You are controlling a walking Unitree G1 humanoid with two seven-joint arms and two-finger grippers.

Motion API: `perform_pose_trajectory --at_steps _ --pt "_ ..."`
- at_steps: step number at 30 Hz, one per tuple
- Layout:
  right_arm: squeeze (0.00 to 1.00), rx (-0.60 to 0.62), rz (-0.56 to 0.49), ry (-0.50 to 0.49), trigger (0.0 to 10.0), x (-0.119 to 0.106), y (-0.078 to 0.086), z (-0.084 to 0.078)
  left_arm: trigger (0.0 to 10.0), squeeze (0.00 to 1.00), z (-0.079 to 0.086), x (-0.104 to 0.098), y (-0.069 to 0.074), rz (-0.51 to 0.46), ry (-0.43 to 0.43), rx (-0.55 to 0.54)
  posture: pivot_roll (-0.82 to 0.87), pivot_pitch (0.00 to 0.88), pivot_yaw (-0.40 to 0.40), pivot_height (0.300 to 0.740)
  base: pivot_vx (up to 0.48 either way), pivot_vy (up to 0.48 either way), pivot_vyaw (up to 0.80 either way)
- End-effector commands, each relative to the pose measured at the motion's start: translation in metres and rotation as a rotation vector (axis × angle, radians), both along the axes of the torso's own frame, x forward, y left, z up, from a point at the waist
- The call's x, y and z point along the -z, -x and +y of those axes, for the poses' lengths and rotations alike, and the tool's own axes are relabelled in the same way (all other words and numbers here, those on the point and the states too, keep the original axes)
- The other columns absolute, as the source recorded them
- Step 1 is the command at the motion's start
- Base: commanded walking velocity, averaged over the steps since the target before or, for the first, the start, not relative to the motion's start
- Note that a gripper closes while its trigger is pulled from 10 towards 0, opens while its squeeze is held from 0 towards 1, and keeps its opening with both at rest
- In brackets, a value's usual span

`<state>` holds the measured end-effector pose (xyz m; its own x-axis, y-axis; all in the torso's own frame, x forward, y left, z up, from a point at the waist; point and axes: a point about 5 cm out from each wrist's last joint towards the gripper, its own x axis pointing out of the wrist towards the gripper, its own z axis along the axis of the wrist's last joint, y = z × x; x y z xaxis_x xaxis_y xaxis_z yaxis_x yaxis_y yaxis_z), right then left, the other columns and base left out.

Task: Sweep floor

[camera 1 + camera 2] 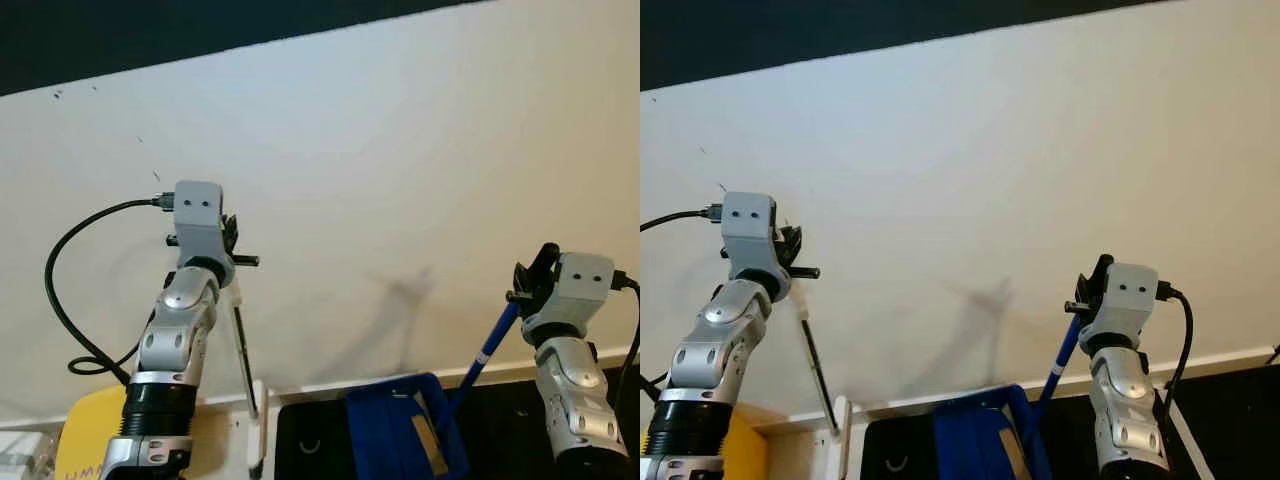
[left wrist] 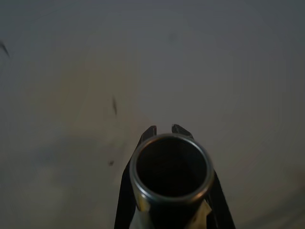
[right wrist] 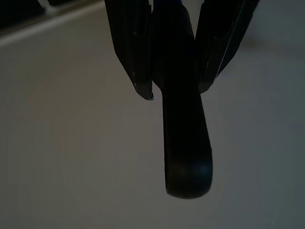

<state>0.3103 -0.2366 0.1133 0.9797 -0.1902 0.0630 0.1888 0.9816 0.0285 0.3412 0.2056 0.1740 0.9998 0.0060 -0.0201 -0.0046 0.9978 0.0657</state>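
My left gripper [image 1: 232,240] is raised in front of the white wall and shut on the top of a thin broom handle [image 1: 243,355]. The handle runs down to the floor edge. The left wrist view looks into the handle's hollow metal end [image 2: 171,167], with my fingertips [image 2: 181,130] just past it. My right gripper [image 1: 530,275] is shut on the blue dustpan handle [image 1: 490,350]. That handle slants down to the blue dustpan [image 1: 400,435] by the baseboard. In the right wrist view the dark handle end [image 3: 183,133] sticks out between my two fingers [image 3: 128,43].
A white wall [image 1: 380,150] stands close ahead, with a dark band along its top. Its baseboard [image 1: 330,385] meets a dark floor [image 1: 310,440]. A yellow object [image 1: 85,430] sits at the lower left, and a black cable [image 1: 60,300] loops from my left wrist.
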Motion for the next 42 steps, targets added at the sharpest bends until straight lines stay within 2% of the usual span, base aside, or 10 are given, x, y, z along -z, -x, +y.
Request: perform_pose_trajectory --at_steps 1,5,7,8,17,19,22,30,35,42 --pt "0.0 0.004 -0.023 0.005 10.0 -0.001 -0.002 0.006 10.0 0.0 0.023 0.003 0.001 -0.004 -0.035 -0.059 0.04 0.174 0.173 0.74 0.0 0.0 0.0" --pt "0.0 0.001 -0.002 0.04 10.0 0.002 -0.005 0.011 10.0 0.0 0.028 0.007 -0.003 0.001 0.019 -0.061 0.05 0.194 0.169 0.74 0.0 0.0 0.0" --pt "0.0 -0.003 0.01 0.08 10.0 0.003 -0.01 0.015 10.0 0.0 0.03 0.008 -0.009 -0.01 0.101 -0.063 0.05 0.215 0.167 0.74 0.0 0.0 0.0" --pt "0.0 -0.003 0.01 0.08 10.0 0.003 -0.01 0.015 10.0 0.0 0.03 0.008 -0.009 -0.01 0.101 -0.063 0.05 0.215 0.167 0.74 0.0 0.0 0.0" --pt "0.0 0.015 -0.061 0.131 10.0 -0.011 -0.023 0.024 10.0 0.0 0.04 0.008 -0.02 -0.042 0.202 -0.095 0.05 0.265 0.163 0.74 0.0 0.0 0.0" --pt "0.0 0.022 -0.091 0.143 10.0 -0.017 -0.027 0.026 10.0 0.0 0.042 0.014 -0.022 -0.028 0.261 -0.105 0.05 0.277 0.157 0.74 0.0 0.0 0.0" --pt "0.0 0.007 -0.114 0.177 10.0 -0.023 -0.032 0.033 10.0 0.0 0.045 0.025 -0.022 -0.012 0.287 -0.121 0.04 0.281 0.152 0.74 0.0 0.0 0.0" --pt "0.0 -0.031 -0.093 0.231 10.0 -0.016 -0.034 0.043 10.0 0.0 0.052 0.021 -0.023 -0.067 0.284 -0.138 0.03 0.289 0.136 0.74 0.0 0.0 0.0" --pt "0.0 -0.034 -0.083 0.229 10.0 -0.012 -0.034 0.046 10.0 0.0 0.057 0.016 -0.024 -0.092 0.281 -0.149 0.03 0.294 0.134 0.74 0.0 0.0 0.0" --pt "0.0 -0.023 -0.071 0.248 10.0 -0.008 -0.036 0.049 10.0 0.03 0.068 0.0 -0.027 -0.165 0.234 -0.14 0.04 0.334 0.134 0.74 0.0 0.0 0.0"
